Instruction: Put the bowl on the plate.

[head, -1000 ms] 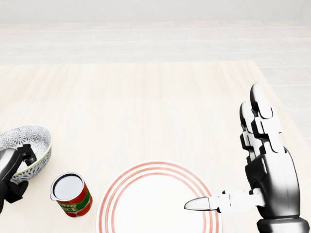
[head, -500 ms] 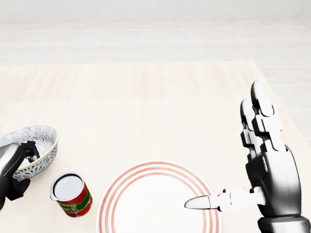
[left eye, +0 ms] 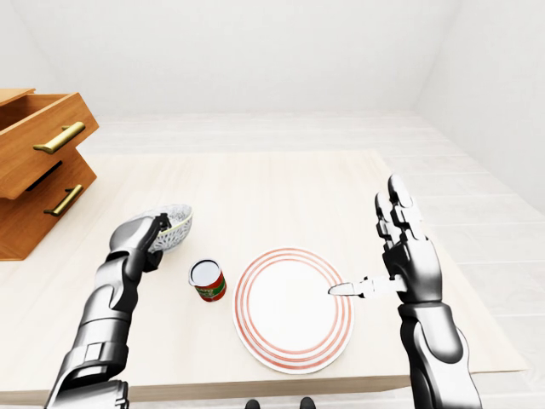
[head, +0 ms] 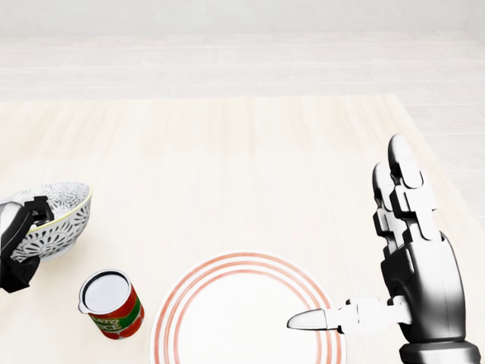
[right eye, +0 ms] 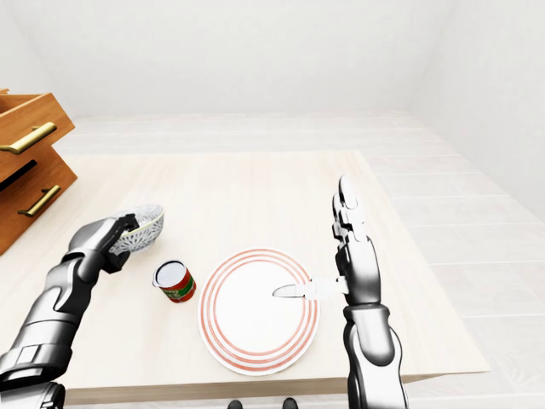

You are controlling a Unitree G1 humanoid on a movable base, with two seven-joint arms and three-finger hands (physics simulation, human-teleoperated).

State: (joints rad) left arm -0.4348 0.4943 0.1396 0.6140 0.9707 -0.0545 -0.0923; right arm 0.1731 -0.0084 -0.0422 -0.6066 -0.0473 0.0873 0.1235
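All three views are bright and evenly lit, with flat, diffuse light and no visible lamp or window. The pale walls and floor wash out almost to white toward the top of each view. Shadows are faint: only a soft, thin darkening shows under the can left of the right hand, and under the plate rim. The right hand's glossy metal shell carries smooth grey gradients and white highlights, no harsh glare. Everything is sharp from near to far, with no blur or grain. Straight counter edges stay straight out to the borders.
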